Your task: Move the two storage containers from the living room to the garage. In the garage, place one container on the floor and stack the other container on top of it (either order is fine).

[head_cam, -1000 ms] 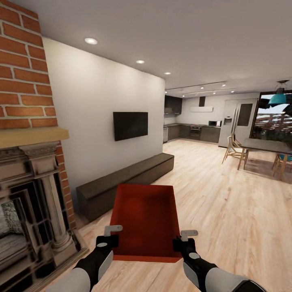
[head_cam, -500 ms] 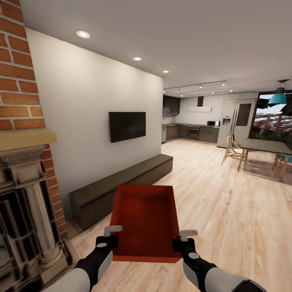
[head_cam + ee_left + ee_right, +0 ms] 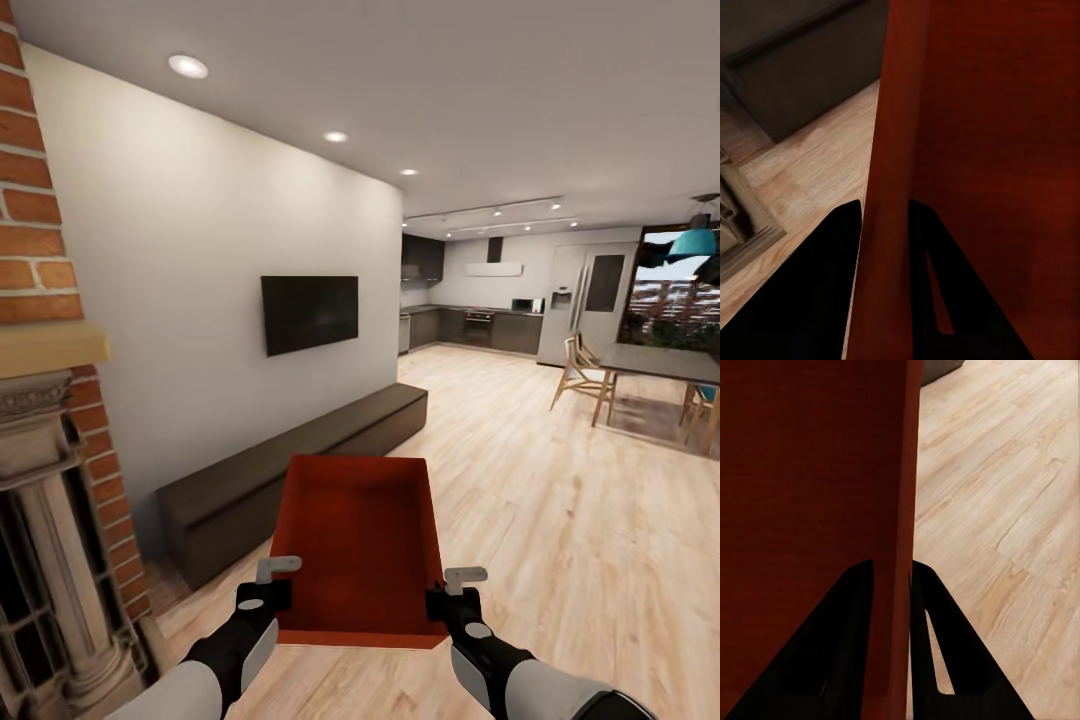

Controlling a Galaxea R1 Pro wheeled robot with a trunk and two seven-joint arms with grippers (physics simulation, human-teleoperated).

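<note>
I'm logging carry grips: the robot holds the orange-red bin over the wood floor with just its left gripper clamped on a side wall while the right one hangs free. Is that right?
Not quite. Both grip it: the left gripper clamps the storage container on one side wall, and the right gripper clamps the opposite wall. The right wrist view shows its fingers straddling that wall, over the wood-plank floor.
</note>
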